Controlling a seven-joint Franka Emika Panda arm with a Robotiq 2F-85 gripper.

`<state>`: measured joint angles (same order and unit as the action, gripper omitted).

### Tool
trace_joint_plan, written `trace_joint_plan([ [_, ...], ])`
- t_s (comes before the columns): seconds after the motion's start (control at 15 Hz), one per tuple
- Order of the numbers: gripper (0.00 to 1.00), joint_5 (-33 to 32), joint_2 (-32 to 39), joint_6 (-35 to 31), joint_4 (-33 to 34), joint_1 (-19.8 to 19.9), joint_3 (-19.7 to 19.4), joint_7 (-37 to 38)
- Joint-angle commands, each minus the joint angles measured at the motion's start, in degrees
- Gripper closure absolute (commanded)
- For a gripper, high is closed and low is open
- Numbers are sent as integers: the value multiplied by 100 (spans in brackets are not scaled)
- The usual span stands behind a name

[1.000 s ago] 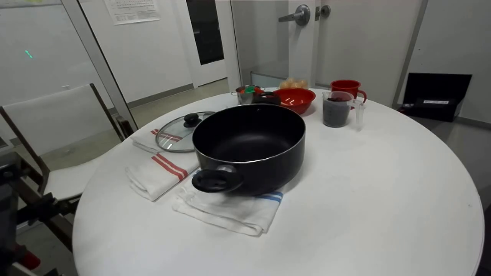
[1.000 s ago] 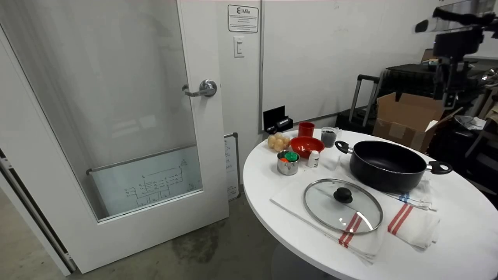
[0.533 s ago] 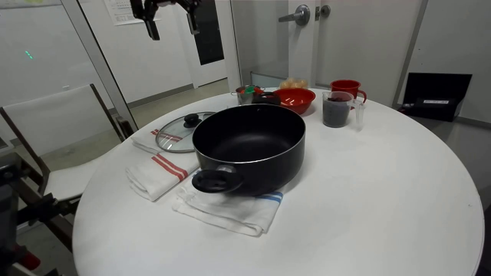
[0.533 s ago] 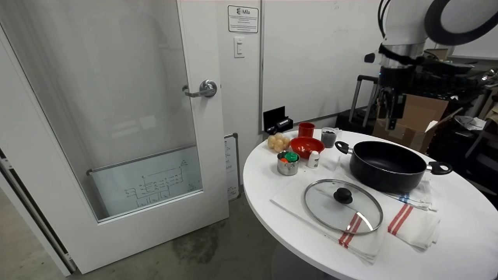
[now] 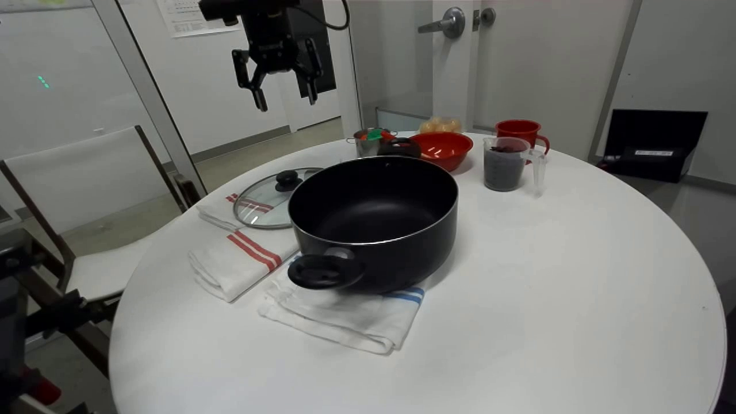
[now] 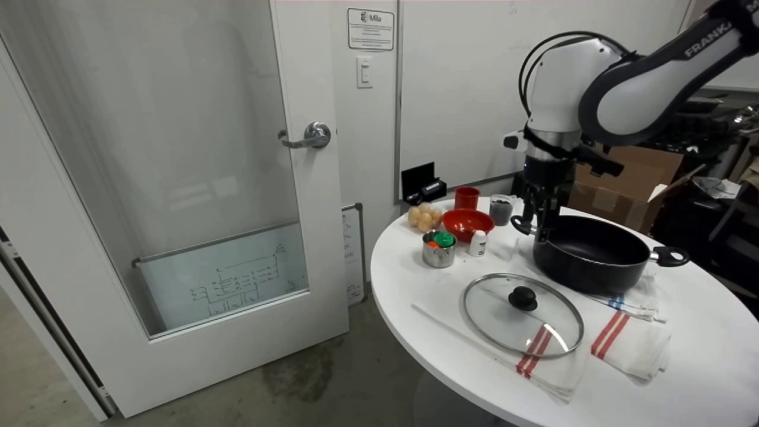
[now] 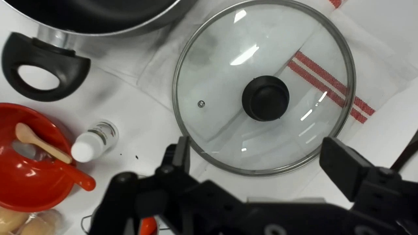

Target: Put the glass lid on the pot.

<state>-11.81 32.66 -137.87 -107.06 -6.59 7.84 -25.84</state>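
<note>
The glass lid (image 6: 523, 298), clear with a metal rim and black knob, lies knob up on a folded white towel with red stripes. It also shows in an exterior view (image 5: 265, 195) and in the wrist view (image 7: 265, 98). The black pot (image 5: 397, 259) stands beside it on a blue-striped towel, open at the top; its wall shows in an exterior view (image 6: 581, 273) and its edge at the top left of the wrist view (image 7: 107, 16). My gripper (image 7: 256, 140) is open and empty, pointing down, above the table and apart from the lid, in both exterior views (image 5: 287, 104) (image 6: 542, 228).
A red bowl (image 6: 468, 225), a white bottle (image 6: 478, 244), a metal cup (image 6: 439, 256), a red mug (image 6: 466, 197), a measuring cup (image 6: 501, 210) and a bag of round tan items (image 6: 424, 217) stand beyond the lid. Another red-striped towel (image 5: 241, 264) lies near the pot.
The arm has come in over the table from above and moved down toward the lid side. The gripper stays open. The lid and the pot have not moved.
</note>
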Motion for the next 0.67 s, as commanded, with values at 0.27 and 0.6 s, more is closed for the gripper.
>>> trace_joint_plan([
  [0.27,0,-119,1063,-282,587,14,251,-484],
  [0.6,0,-144,1350,-230,627,12,287,-575],
])
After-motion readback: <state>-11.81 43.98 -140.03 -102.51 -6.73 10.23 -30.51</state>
